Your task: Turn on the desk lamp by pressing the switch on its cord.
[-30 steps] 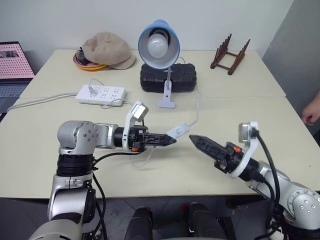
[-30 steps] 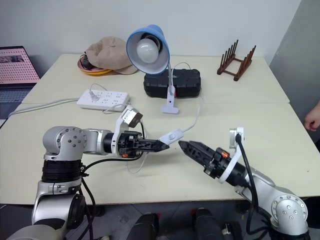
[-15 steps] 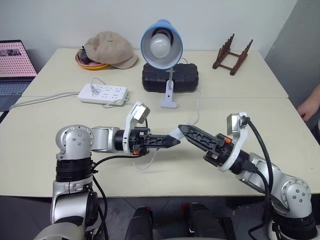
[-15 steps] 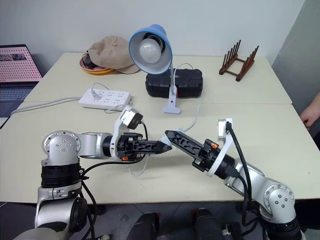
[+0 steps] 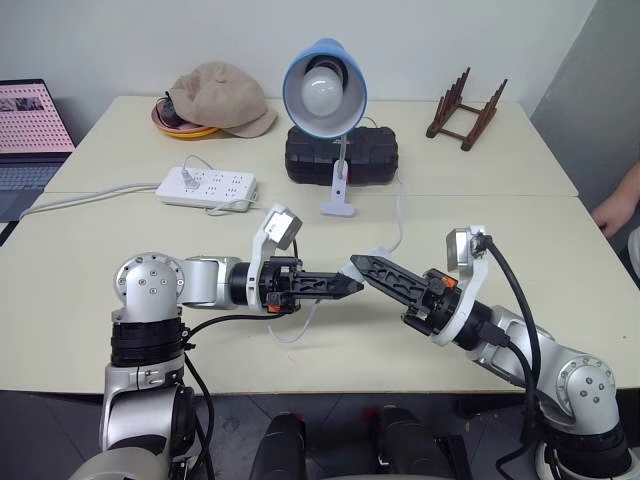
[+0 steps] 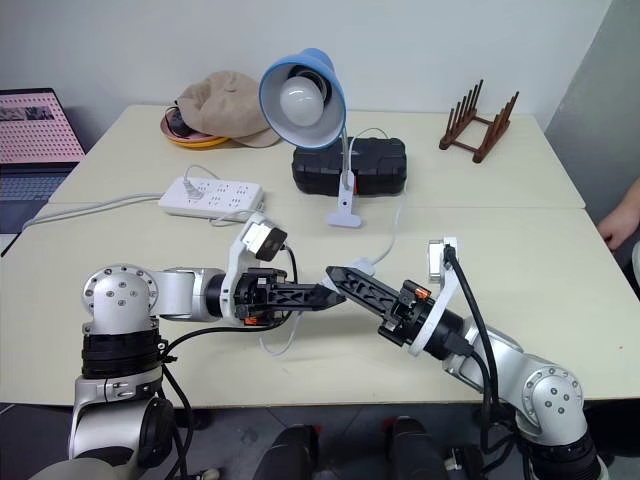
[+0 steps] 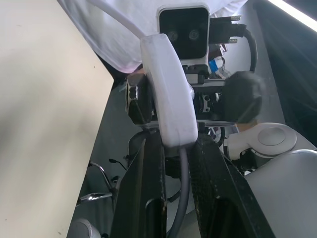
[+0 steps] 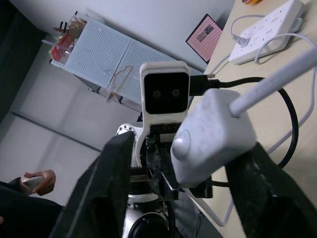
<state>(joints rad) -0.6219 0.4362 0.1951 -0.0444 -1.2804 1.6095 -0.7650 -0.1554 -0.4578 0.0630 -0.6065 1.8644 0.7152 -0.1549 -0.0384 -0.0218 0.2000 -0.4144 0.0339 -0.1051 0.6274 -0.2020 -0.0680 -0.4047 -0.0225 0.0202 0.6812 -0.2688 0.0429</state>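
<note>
The desk lamp (image 5: pixel 323 88) stands at the back of the table, its blue shade and white bulb facing me. Its thin white cord (image 5: pixel 398 215) runs forward from the base to the switch (image 7: pixel 168 94). That white oblong is held above the table with my left gripper (image 5: pixel 352 284) shut on it. My right gripper (image 5: pixel 358 263) meets it from the right. In the right wrist view the switch (image 8: pixel 213 134) sits between the open fingers (image 8: pixel 116 183), with a gap on the button side.
A white power strip (image 5: pixel 206 186) lies at the back left, with a black case (image 5: pixel 340 155) behind the lamp base. Also present are a tan cap (image 5: pixel 218 98), a wooden rack (image 5: pixel 462 105) and a laptop (image 5: pixel 30 130). A person's hand (image 5: pixel 615 205) shows at the right edge.
My right gripper has moved left and up until its fingers straddle the switch. The left gripper has kept its hold in the same place.
</note>
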